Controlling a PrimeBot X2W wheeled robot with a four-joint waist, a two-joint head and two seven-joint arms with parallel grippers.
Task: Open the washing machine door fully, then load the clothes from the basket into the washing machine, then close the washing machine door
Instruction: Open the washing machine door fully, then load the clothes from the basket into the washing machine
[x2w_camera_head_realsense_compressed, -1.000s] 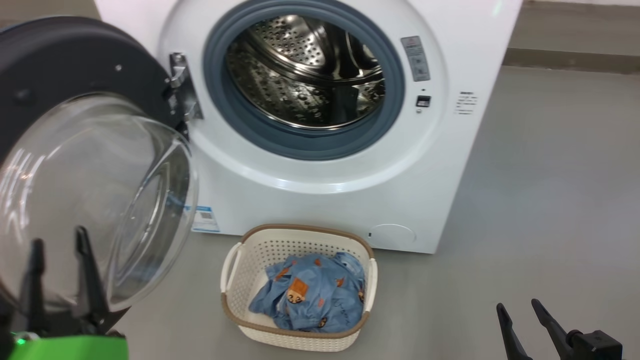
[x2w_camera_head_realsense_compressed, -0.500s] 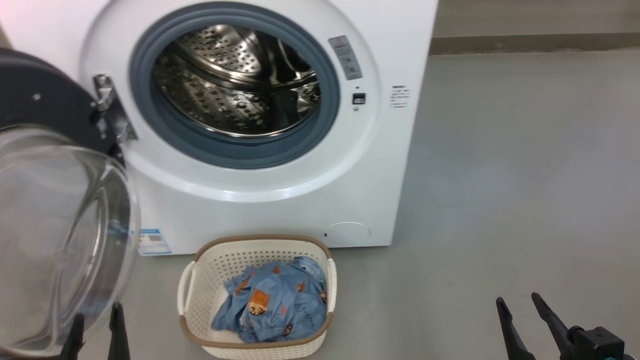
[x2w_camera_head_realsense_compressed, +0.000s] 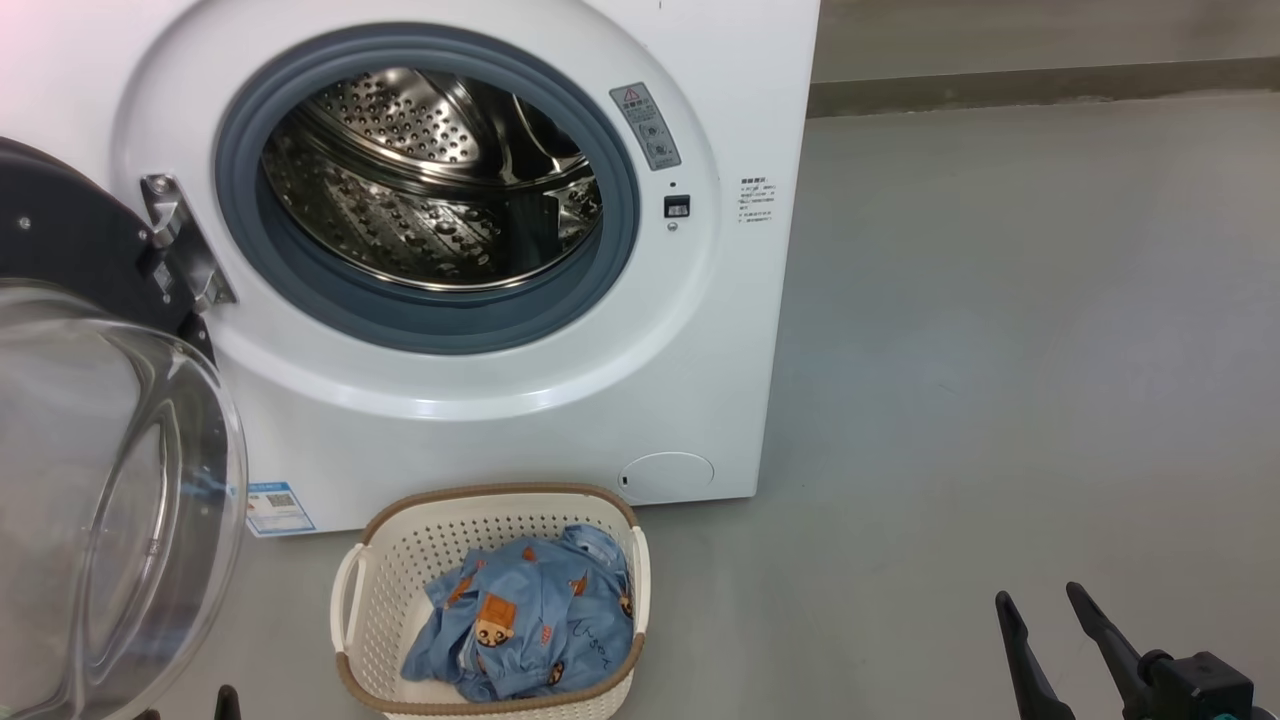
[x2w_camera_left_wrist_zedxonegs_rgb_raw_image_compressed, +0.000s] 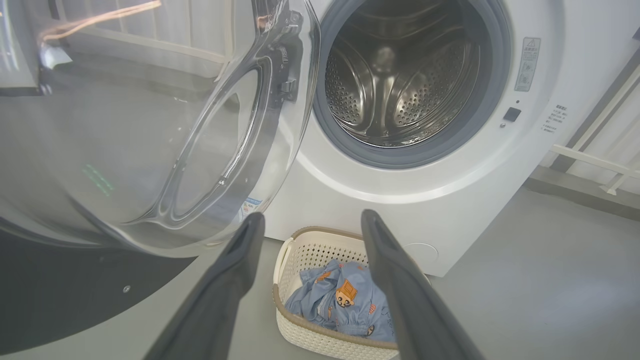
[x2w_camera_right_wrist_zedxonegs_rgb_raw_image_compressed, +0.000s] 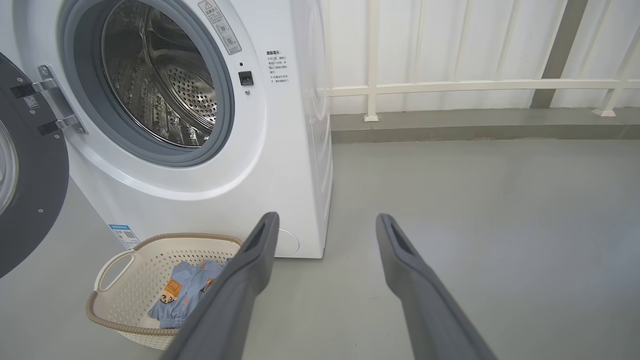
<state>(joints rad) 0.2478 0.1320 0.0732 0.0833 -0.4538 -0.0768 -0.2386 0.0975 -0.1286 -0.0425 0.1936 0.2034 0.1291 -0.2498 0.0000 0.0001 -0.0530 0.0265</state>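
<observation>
The washing machine door (x2w_camera_head_realsense_compressed: 90, 450) stands swung wide on its hinge (x2w_camera_head_realsense_compressed: 180, 245) at the left of the washing machine (x2w_camera_head_realsense_compressed: 480, 420), its clear glass bowl bulging outward. The steel drum (x2w_camera_head_realsense_compressed: 430, 180) is exposed inside the grey gasket (x2w_camera_head_realsense_compressed: 300, 290). The clothes (x2w_camera_head_realsense_compressed: 520, 630) lie crumpled in the basket (x2w_camera_head_realsense_compressed: 385, 570), which sits on the grey floor (x2w_camera_head_realsense_compressed: 1000, 350) just in front of the machine, below the drum opening. The left gripper (x2w_camera_left_wrist_zedxonegs_rgb_raw_image_compressed: 312, 216) hangs in the air beside the door's glass, fingers spread apart and gripping nothing. The right gripper (x2w_camera_head_realsense_compressed: 1040, 597) is likewise spread and empty, over the floor well to the right of the basket.
</observation>
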